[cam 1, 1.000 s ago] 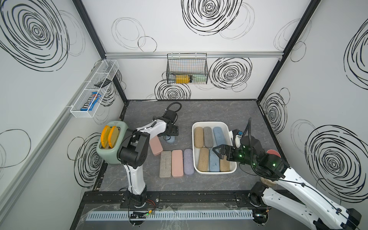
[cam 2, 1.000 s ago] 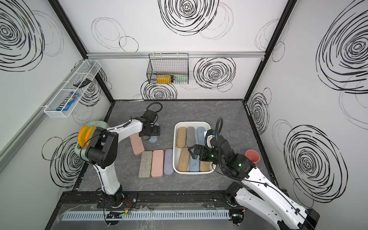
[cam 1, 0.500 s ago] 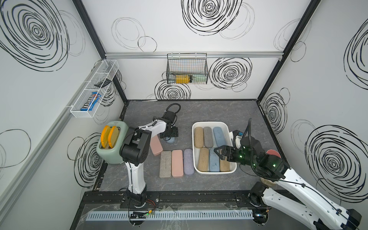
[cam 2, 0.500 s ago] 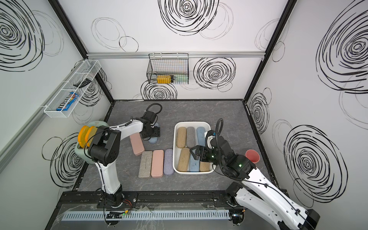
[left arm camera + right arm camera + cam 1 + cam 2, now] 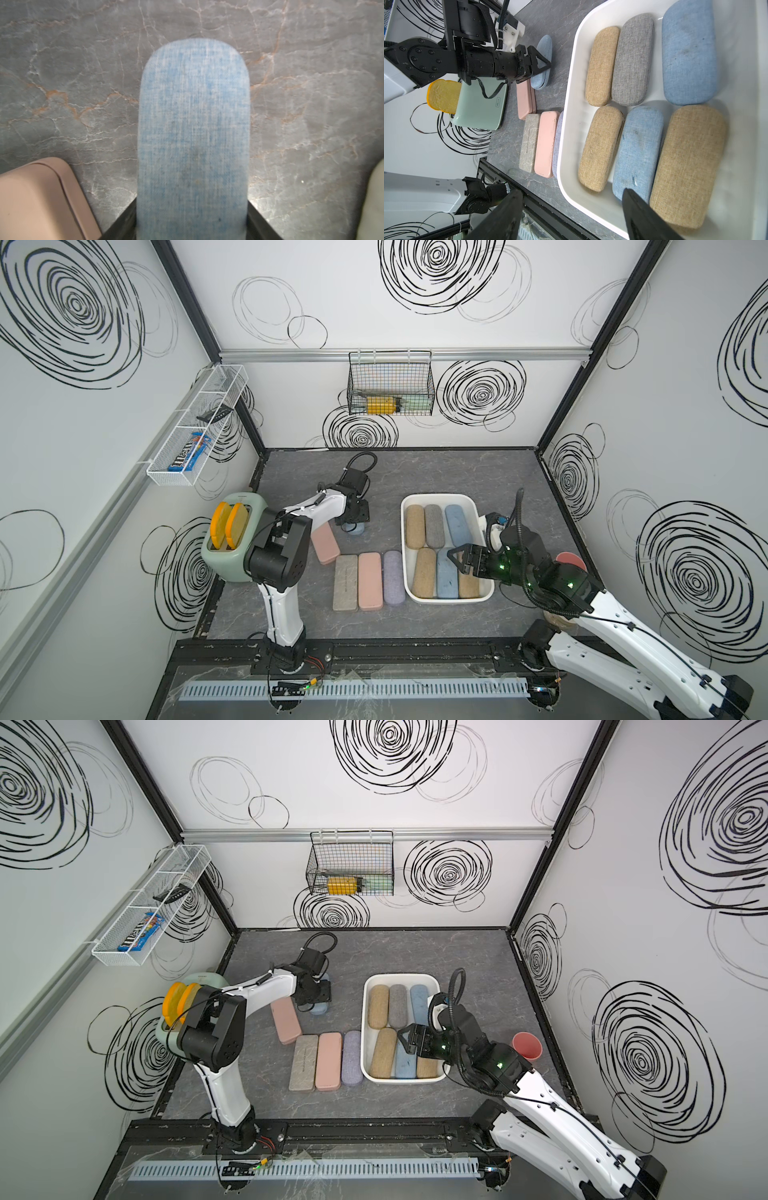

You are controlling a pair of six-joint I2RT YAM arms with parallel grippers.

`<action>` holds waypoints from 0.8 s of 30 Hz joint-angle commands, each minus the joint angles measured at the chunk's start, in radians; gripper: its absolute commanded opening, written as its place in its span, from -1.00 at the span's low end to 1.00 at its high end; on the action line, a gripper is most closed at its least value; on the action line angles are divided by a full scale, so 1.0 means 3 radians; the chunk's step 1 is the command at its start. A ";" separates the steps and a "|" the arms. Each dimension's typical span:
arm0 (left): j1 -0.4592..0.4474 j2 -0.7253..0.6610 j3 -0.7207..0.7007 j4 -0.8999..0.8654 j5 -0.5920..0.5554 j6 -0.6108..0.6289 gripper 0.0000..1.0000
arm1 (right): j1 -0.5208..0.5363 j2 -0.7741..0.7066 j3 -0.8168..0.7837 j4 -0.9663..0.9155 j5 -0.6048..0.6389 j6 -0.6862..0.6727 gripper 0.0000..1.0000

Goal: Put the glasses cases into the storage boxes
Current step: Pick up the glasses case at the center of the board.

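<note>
Setting: a grey marbled tabletop is enclosed by white walls drawn with black swirls.
Shelf: "m&m's" can be read on the blue sweet packet kept in the white wire wall shelf.
Toaster: the small label on the mint-green toaster cannot be read.
Left gripper: clamped across the blue fabric-covered oblong glasses case, which is seen low on the tabletop, just beside a flat pink rectangular case.
Row: a flat grey-beige case, seemingly lettered "REFUELING FOR CHINA", is laid left of the tub.
Tub: the floor of the white plastic storage tub is covered by six cases.
Right gripper: spread wide and empty, held above the tub.
Risk: the pink case could be nudged on lifting. With no bare floor left, the blue case could be slid off the rounded cases beneath. The arms could be brought into collision over the tub.
</note>
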 commanded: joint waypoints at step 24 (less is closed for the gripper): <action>-0.1806 -0.0098 0.0635 0.0083 -0.0061 -0.0933 0.39 | -0.0163 -0.0491 0.0248 -0.0525 0.0224 0.0003 0.60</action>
